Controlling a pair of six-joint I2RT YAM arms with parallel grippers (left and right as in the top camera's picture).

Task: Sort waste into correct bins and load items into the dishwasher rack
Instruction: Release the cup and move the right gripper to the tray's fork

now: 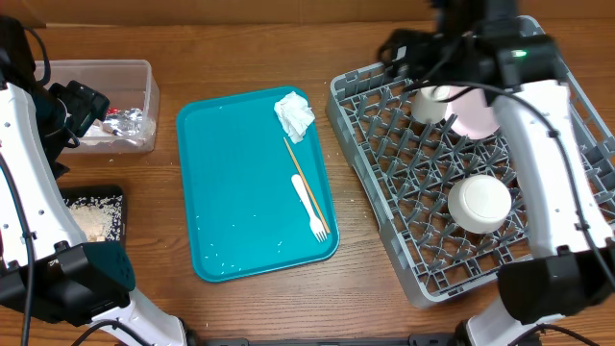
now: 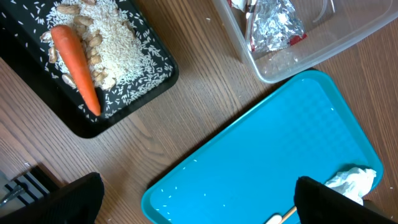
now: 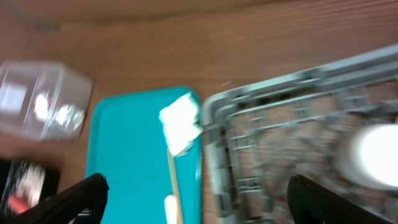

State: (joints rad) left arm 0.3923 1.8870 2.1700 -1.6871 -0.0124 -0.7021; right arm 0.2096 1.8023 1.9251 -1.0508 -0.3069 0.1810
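Grey pegged plastic dishwasher rack (image 1: 404, 192) at right of wooden worktop (image 1: 240, 48); round white bowl (image 1: 479, 202) and white cup (image 1: 430, 104) inside. My right end effector (image 3: 198, 199) above rack's far-left part, wide open, empty. My left end effector (image 2: 199, 199) near clear plastic tub (image 1: 144, 77) far left, wide open, empty.

No writing, label or number can be read in any view. The wrapper (image 2: 273, 28), upper left, is too crumpled to show any.
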